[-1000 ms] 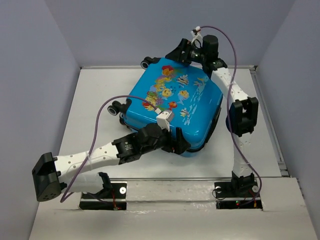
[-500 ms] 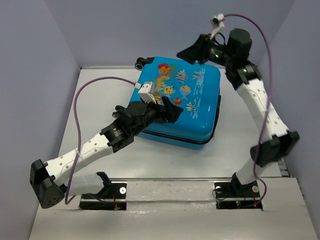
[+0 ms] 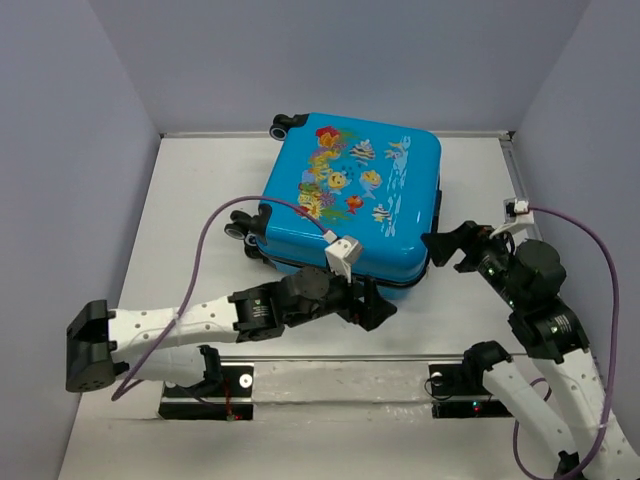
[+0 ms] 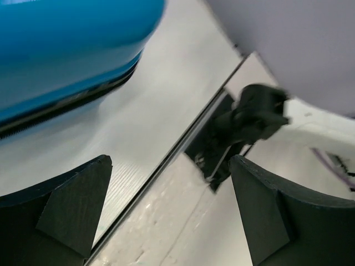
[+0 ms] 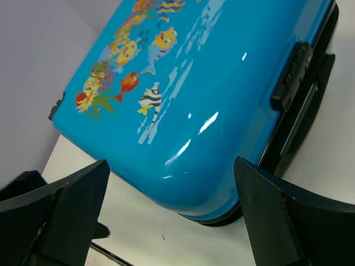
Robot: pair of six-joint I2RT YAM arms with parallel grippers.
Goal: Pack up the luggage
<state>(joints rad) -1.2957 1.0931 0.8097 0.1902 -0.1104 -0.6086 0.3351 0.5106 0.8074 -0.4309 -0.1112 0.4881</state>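
The luggage [image 3: 350,195], a bright-blue hard-shell case with cartoon fish, lies flat and closed at the back middle of the table, its wheels [image 3: 243,225] to the left. In the right wrist view its near corner [image 5: 222,111] fills the frame, with a black lock block [image 5: 291,75] on its side. My left gripper [image 3: 378,305] hangs open just in front of the case's near edge, nothing between its fingers. My right gripper [image 3: 447,247] is open too, close to the case's right front corner but apart from it. In the left wrist view only a blue strip of the luggage [image 4: 66,44] shows.
Grey walls enclose the white table [image 3: 200,200] on three sides. A raised sill [image 3: 340,360] runs along the near edge, carrying both arm bases [image 3: 470,385]. A purple cable [image 3: 215,235] loops above the left arm.
The right arm swung from behind the case round to its right front corner. The left gripper pulled back from the lid to the case's near edge. The case now lies squarer.
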